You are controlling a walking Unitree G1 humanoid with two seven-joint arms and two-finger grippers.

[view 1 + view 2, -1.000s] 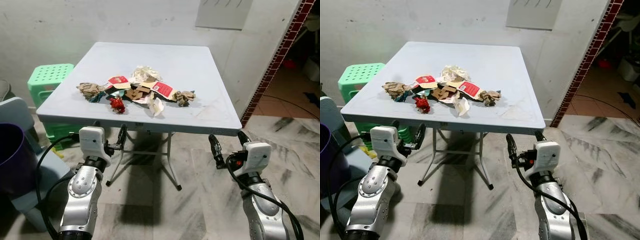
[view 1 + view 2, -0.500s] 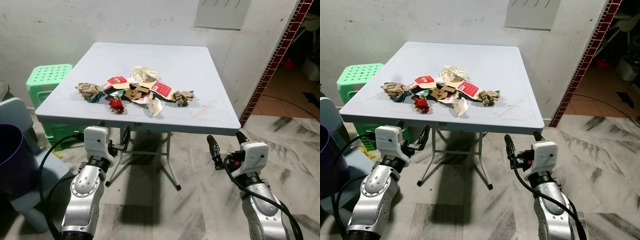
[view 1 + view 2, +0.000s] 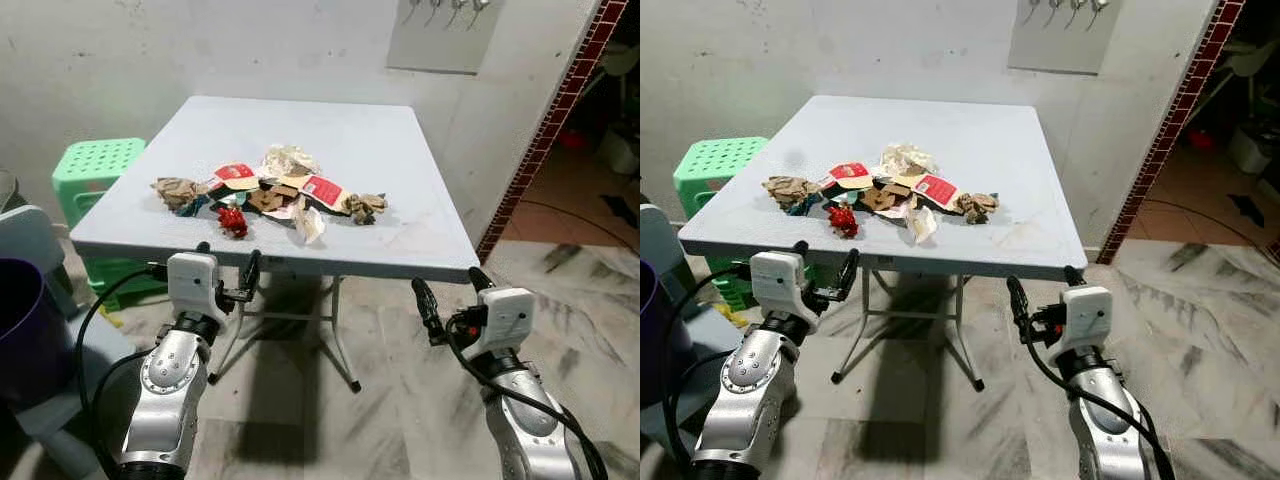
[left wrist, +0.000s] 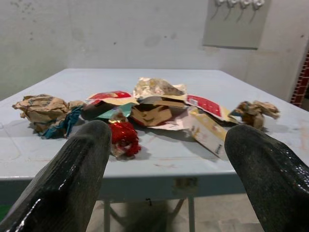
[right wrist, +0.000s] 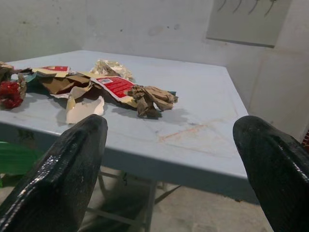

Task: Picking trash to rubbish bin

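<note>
The view is shifting slightly, both arms staying low. The left gripper (image 3: 225, 272) and right gripper (image 3: 448, 292), jaws wide, are hovering just short of the tabletop (image 3: 400, 190) edge, crumpled trash pile (image 3: 270, 190) lying at twelve o'clock.

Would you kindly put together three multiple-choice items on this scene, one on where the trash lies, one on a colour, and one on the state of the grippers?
1. Where does the trash pile lie?
A. on the floor
B. on the table
C. in the purple bin

2. What colour is the stool beside the table?
A. green
B. red
C. black

3. How are the left gripper and right gripper?
A. both shut on trash
B. left holding paper
C. both open and empty

Answers: 1 B, the crumpled paper and wrappers sit on the tabletop. 2 A, its perforated seat is plainly green. 3 C, both wrist views show fingers spread with nothing between them, short of the table edge.
</note>
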